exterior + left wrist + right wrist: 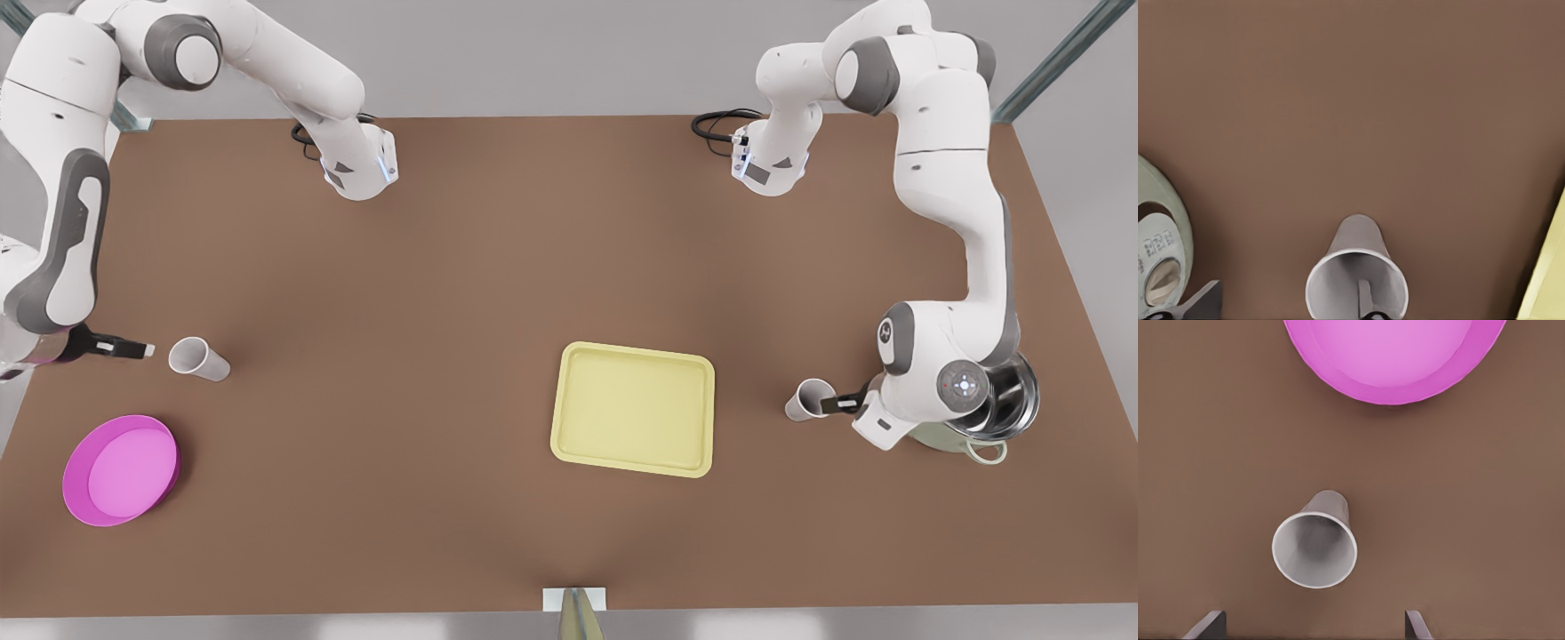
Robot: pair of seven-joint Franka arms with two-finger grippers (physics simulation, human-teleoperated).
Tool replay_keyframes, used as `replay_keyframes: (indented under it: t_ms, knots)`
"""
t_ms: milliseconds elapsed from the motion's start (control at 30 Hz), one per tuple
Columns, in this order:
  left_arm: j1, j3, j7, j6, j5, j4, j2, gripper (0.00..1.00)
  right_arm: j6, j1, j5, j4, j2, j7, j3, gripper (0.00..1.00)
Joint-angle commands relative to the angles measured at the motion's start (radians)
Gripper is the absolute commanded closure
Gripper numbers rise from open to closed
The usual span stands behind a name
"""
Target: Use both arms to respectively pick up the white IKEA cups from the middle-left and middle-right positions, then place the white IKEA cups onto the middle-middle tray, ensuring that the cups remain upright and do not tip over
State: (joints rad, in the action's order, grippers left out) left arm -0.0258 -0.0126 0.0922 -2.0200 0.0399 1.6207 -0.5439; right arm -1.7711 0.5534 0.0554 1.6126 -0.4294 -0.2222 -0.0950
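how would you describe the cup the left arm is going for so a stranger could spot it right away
Find the pale yellow tray on the brown table, then look to the front view's right, toward the steel pot. Between them stands a small white cup, with the left gripper at its rim. Unlike the other white cup, it is far from the magenta dish.

Bare table (427, 293) around tray (633, 409)

A brown surface (427, 293) carries a pale yellow tray (633, 409) near its middle, a white cup (198, 358) and a magenta dish (121, 468) at the front view's left, another white cup (808, 399) and a steel pot (1009, 404) at its right
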Motion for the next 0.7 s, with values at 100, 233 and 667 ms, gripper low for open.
replay_keyframes:
  t_ms: [100, 233, 667]
  knots:
    - [-0.006, 0.000, -0.049, -0.197, -0.002, 0.128, 0.045, 0.00, -0.335, 0.033, -0.014, 0.151, 0.003, -0.172, 0.003, 0.00]
    - [0.004, -0.001, -0.049, -0.230, -0.017, 0.192, 0.039, 0.00, -0.455, 0.076, -0.014, 0.270, 0.006, -0.180, 0.001, 0.00]
    - [0.032, -0.003, -0.052, -0.258, -0.058, 0.191, -0.002, 0.66, -0.507, 0.094, -0.019, 0.308, -0.071, -0.183, 0.001, 0.00]
